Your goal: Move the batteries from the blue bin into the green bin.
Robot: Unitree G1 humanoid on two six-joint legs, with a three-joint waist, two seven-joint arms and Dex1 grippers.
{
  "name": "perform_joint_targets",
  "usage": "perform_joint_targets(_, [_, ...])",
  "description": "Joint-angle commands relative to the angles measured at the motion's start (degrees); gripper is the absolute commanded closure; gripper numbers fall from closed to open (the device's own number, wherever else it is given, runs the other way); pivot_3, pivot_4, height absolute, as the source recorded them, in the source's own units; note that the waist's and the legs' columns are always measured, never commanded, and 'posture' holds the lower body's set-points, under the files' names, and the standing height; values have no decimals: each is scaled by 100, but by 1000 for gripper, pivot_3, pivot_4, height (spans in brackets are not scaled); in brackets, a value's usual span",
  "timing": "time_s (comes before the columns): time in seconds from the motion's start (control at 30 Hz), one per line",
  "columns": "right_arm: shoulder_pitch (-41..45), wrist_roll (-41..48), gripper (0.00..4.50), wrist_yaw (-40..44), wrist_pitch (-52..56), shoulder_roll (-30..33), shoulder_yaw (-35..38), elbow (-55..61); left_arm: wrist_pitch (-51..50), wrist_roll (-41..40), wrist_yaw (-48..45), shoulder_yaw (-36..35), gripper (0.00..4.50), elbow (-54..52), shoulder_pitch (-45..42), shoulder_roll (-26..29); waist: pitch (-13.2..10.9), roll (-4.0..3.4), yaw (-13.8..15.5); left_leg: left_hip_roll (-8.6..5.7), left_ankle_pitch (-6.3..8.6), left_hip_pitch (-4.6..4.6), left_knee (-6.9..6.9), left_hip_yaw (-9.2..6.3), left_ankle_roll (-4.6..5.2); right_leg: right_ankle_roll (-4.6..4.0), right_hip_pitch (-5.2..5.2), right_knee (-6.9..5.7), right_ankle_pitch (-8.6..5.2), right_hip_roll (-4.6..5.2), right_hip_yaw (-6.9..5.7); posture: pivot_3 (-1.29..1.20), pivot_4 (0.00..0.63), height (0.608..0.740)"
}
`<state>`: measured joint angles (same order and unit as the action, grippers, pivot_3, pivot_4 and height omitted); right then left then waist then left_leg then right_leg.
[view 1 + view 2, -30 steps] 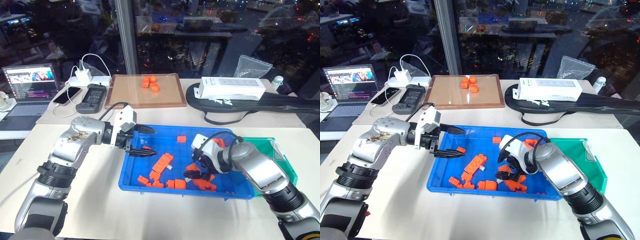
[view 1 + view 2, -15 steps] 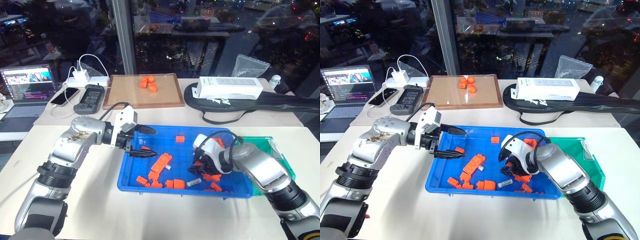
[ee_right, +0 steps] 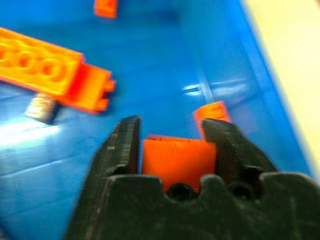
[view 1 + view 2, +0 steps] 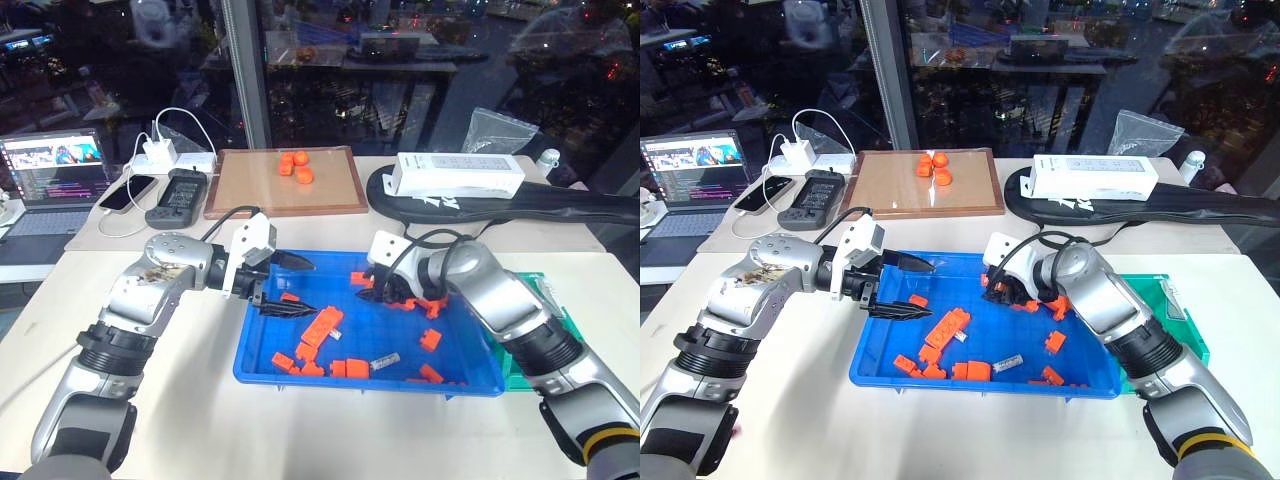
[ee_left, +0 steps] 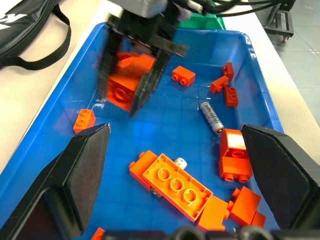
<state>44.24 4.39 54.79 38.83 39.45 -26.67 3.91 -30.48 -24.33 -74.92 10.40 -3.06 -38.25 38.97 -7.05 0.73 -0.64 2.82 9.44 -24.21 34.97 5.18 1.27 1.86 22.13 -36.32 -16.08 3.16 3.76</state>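
The blue bin (image 4: 252, 352) holds several loose orange bricks and one battery (image 4: 383, 360) lying flat near its front edge, also seen as a battery (image 5: 211, 117) in the left wrist view. A second small silvery end (image 5: 180, 161) pokes out beside the long orange brick (image 5: 175, 186). My right gripper (image 4: 368, 293) hangs over the bin's far middle, shut on an orange brick (image 3: 177, 160). Over the bin's left end my left gripper (image 4: 296, 285) stands open and holds nothing. My right arm partly hides the green bin (image 4: 1185, 325), which sits against the blue bin's right end.
Behind the bins lie a brown-framed wooden tray (image 4: 285, 195) with orange pieces, a white box (image 4: 460, 178) on a black bag (image 4: 560, 205), a laptop (image 4: 55, 165), a phone and a handset. Bare white table lies in front of and left of the blue bin.
My right gripper rose from the brick pile at the bin's right, closed on an orange brick and carried it toward the far middle. A battery now lies uncovered near the front. The left arm stayed still.
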Motion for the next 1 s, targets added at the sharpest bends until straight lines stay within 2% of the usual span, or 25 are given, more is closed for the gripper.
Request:
perform_joint_targets(0.03, [58,140,408,244,-108,88,332,329,39,-17,-50,-38,0,-125,-94,33,0,0,-6,0,0,0,0,0,0,0,0,-1,0,0,0,0,150,740])
perform_joint_targets(0.07, [59,183,75,274,-58,92,400,388,45,-13,-54,-33,0,-117,-96,30,0,0,-7,1,0,0,0,-1,0,-1,0,-1,0,0,0,0,150,740])
perform_joint_targets(0.1, [44,245,30,331,18,128,468,482,55,-6,-59,-29,0,-104,-101,25,0,0,-6,1,0,0,0,-2,0,-1,0,-2,0,-1,0,0,150,740])
perform_joint_targets(0.2, [-157,580,30,667,360,519,786,1027,80,0,-84,-2,0,-60,-135,-26,0,0,21,0,0,0,0,-3,0,0,0,-3,0,1,0,0,150,740])
perform_joint_targets(0.33, [-856,1150,30,1544,633,1559,957,2018,105,18,-172,53,0,15,-184,-75,0,0,106,-1,0,-1,0,-2,0,0,-4,7,0,6,-3,0,150,740])
perform_joint_targets(0.4, [-1156,931,30,1563,374,1842,795,2109,118,23,-250,96,0,56,-218,-90,0,1,110,0,1,0,0,1,0,0,-5,11,0,6,-4,0,150,740])
perform_joint_targets(0.77, [-1653,-13,30,1257,-640,1412,-9,1611,94,16,-516,204,0,30,-294,-99,1,2,-7,1,0,3,3,-14,0,-7,-2,7,4,-10,5,0,150,740])
perform_joint_targets(0.87, [-1569,-277,746,1163,-880,1181,-153,1326,28,-33,-581,184,0,-32,-268,-75,1,2,-6,0,0,2,4,-12,0,-6,-1,7,4,-9,6,0,150,740])
perform_joint_targets(1.0, [-1542,-457,2074,1336,-1033,1206,-187,1210,18,-71,-684,145,0,-75,-241,-7,1,2,13,-1,0,3,7,-12,0,-6,-6,7,4,-9,3,0,150,740])
